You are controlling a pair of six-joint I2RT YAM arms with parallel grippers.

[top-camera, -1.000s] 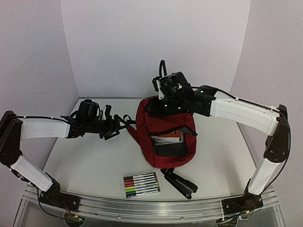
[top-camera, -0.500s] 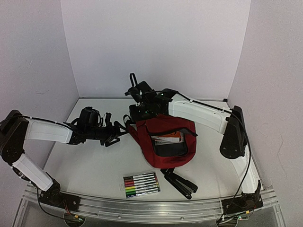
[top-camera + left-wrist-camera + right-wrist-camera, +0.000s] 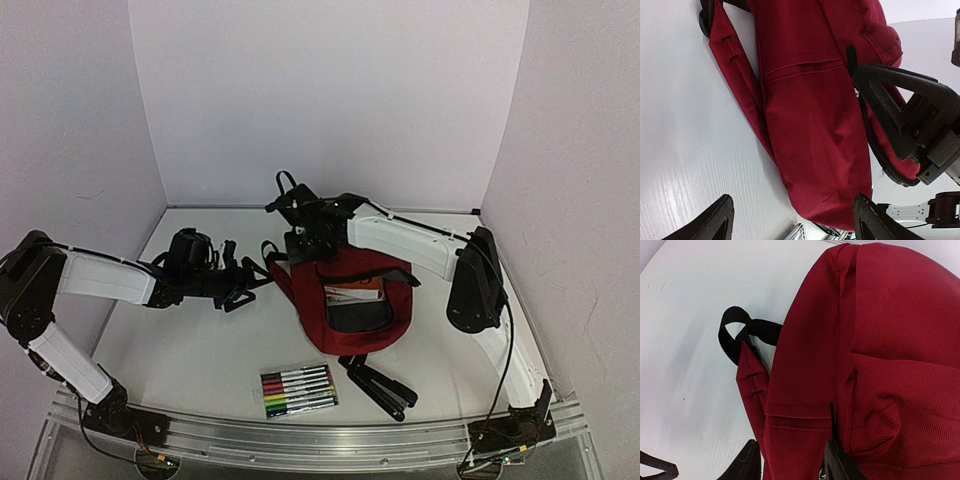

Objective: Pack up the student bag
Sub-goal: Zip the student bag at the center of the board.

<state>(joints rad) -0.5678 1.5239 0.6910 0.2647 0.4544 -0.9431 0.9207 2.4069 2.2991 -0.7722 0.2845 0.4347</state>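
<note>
Red student bag (image 3: 312,315); left fingers (image 3: 715,225) apart near its side edge, right fingers (image 3: 747,467) astride its top; clamped, I cannot tell.

Lab rig: white table (image 3: 200,340), bare walls (image 3: 330,100).

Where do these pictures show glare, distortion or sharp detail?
Top external: soft even light, the silver metal rail bows with lens distortion. Left wrist: sheen streaks the white table. Right wrist: weave of the dark red fabric backpack looks crisp.
</note>
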